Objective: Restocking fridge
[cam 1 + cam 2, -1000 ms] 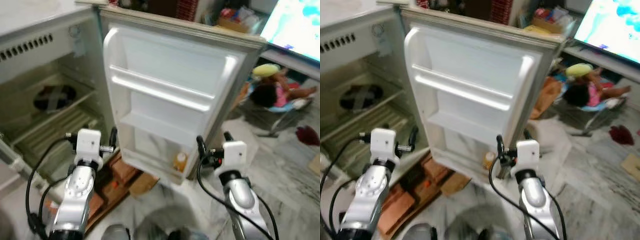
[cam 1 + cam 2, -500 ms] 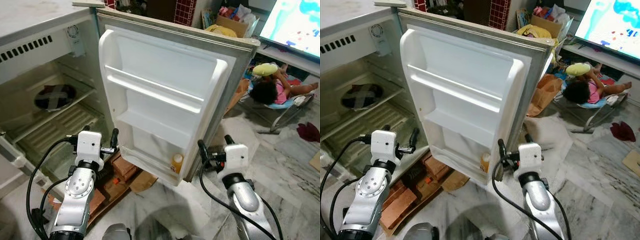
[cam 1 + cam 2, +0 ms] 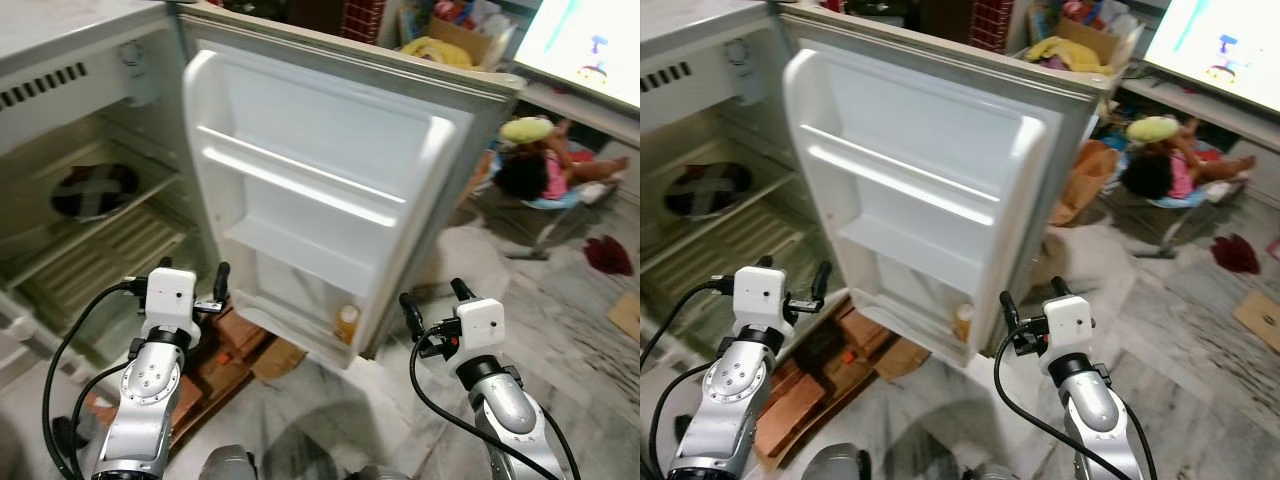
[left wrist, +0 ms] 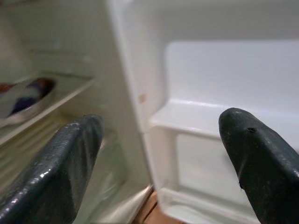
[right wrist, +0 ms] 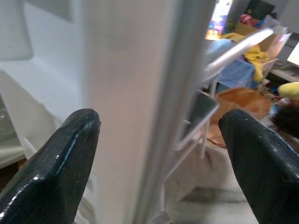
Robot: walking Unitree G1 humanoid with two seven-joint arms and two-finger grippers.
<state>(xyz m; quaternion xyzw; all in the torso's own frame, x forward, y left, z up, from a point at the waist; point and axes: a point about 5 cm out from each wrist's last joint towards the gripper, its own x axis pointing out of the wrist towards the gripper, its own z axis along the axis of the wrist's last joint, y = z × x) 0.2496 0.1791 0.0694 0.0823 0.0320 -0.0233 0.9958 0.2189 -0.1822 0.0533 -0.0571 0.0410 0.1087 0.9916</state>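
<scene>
Marble-patterned floor [image 3: 560, 300] extends across the room, with a lit screen [image 3: 590, 45] at 1 o'clock and a person [image 3: 535, 175] lying on a low seat at 2 o'clock. Cardboard pieces [image 3: 265, 355] lie on the floor under the fridge door [image 3: 320, 190].

1. Fridge: the fridge [image 3: 80, 130] stands at 10 o'clock with its door swung fully open toward the camera. The inner liner of the door faces the robot.
2. Door shelves: the upper rail and the middle shelf hold nothing visible. A small orange bottle [image 3: 347, 322] stands upright in the bottom door shelf, at its end nearest the door's free edge.
3. Fridge interior: a dark round dish [image 3: 92, 190] rests on a wire shelf inside the cabinet.
4. Left gripper [image 3: 193, 283]: positioned at 8 o'clock, near the hinge side of the door. Fingers [image 4: 65, 163] are spread wide and hold nothing; the wrist view looks between them at the door edge and the cabinet shelves.
5. Right gripper [image 3: 432, 298]: positioned at 5 o'clock, near the free edge of the door. Fingers [image 5: 60, 158] are spread wide and hold nothing; the door edge lies in line between them in the wrist view, and contact cannot be determined.
</scene>
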